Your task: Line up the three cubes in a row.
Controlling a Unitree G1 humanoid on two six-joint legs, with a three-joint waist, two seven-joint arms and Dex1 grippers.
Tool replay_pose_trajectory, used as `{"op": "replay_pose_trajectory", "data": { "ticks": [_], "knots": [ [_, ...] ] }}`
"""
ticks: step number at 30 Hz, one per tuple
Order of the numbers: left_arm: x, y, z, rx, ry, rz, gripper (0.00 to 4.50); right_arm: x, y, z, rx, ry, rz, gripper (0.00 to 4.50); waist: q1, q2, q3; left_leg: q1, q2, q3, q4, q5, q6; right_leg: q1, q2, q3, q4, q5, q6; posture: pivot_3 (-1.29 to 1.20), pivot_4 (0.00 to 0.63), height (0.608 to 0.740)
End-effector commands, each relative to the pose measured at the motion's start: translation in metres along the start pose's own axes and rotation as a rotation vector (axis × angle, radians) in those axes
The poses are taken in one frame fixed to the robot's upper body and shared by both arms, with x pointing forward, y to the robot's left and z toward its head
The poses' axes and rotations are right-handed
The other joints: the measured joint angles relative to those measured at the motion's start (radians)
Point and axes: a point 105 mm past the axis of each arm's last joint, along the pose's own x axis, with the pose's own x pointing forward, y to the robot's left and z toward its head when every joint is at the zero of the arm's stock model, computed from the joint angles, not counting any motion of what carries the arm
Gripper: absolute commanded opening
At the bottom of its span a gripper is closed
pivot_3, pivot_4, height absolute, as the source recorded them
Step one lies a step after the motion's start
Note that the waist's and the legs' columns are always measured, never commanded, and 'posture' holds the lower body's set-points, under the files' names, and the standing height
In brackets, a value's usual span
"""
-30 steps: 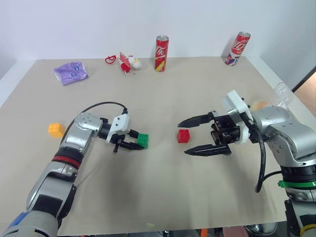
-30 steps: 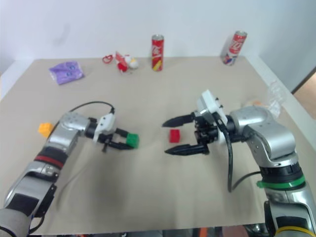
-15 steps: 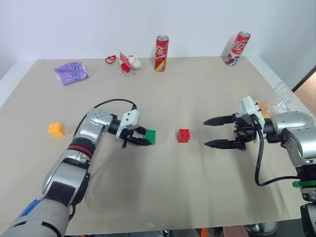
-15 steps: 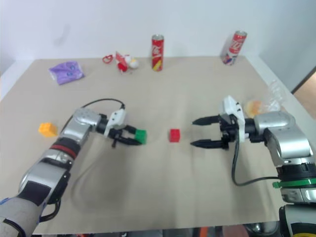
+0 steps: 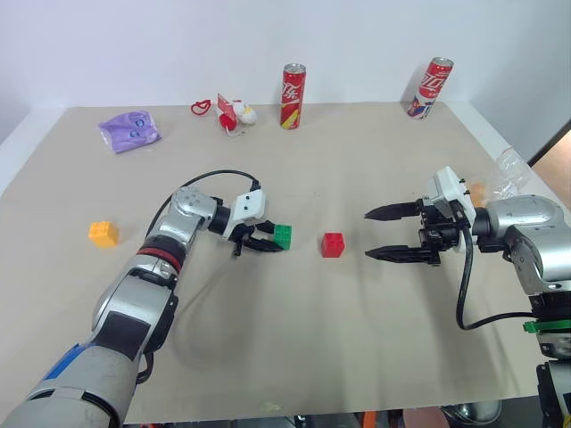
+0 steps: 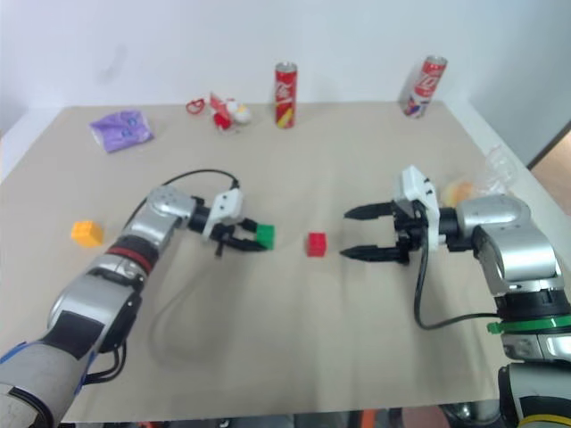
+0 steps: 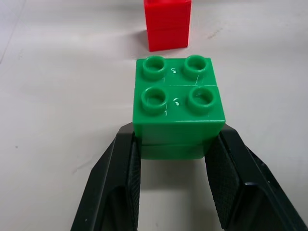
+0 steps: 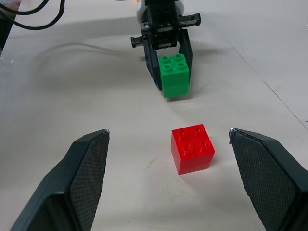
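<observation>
— Reading the labels first: what writing could be made out?

— Very little. Two red soda cans stood at the far edge of the table (image 5: 294, 366). The can (image 5: 293, 95) far behind the red cube (image 5: 333, 244) carried white characters down its side, too small to read. The second can (image 5: 431, 87), further right along that edge, was tilted and had white script on it, also unreadable. A purple packet (image 5: 128, 130) lay far behind and left of the red cube with a printed pattern I could not read, and a small red-and-white toy (image 5: 234, 112) lay just left of the upright can.

— Any containers with something in them?

— A clear plastic bag (image 5: 510, 174) sat at the table's right edge, well right of the red cube, with something orange-yellow inside; what it was I could not tell.

— And the cubes?

— The red cube rested on the table, studs up. The green cube (image 5: 282, 236) was just left of it, not touching, pinched between the closed fingers of the left gripper (image 5: 266, 242). The yellow-orange cube (image 5: 102, 234) lay far to the left of the red one, alone.

— The other gripper?

— The right gripper (image 5: 390, 234) hung right of the red cube, fingers spread wide and holding nothing, pointing toward it.
</observation>
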Motion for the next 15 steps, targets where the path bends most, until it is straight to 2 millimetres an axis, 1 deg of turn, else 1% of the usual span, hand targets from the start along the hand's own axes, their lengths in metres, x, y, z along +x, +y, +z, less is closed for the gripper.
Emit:
{"op": "replay_pose_trajectory", "data": {
  "ticks": [1, 11, 15],
  "knots": [
    [-0.004, 0.005, 0.006, 0.032, -0.001, 0.013, 1.32, -0.002, -0.001, 0.015, -0.057, -0.019, -0.010, 4.13, 0.000, 0.000, 0.000, 0.000, 0.000, 0.000, 0.000, 0.000, 0.000, 0.000, 0.000, 0.000, 0.000, 0.000, 0.000, 0.00, 0.150, 0.740],
    [-0.002, -0.001, -0.005, -0.002, 0.023, 0.001, 1.32, -0.001, -0.003, 0.018, -0.064, -0.022, -0.007, 4.13, 0.000, 0.000, 0.000, 0.000, 0.000, 0.000, 0.000, 0.000, 0.000, 0.000, 0.000, 0.000, 0.000, 0.000, 0.000, 0.00, 0.150, 0.740],
    [0.000, -0.002, -0.006, -0.044, 0.003, 0.002, 1.32, 0.000, -0.003, 0.018, -0.066, -0.019, -0.007, 4.13, 0.000, 0.000, 0.000, 0.000, 0.000, 0.000, 0.000, 0.000, 0.000, 0.000, 0.000, 0.000, 0.000, 0.000, 0.000, 0.00, 0.150, 0.740]
  ]
}}
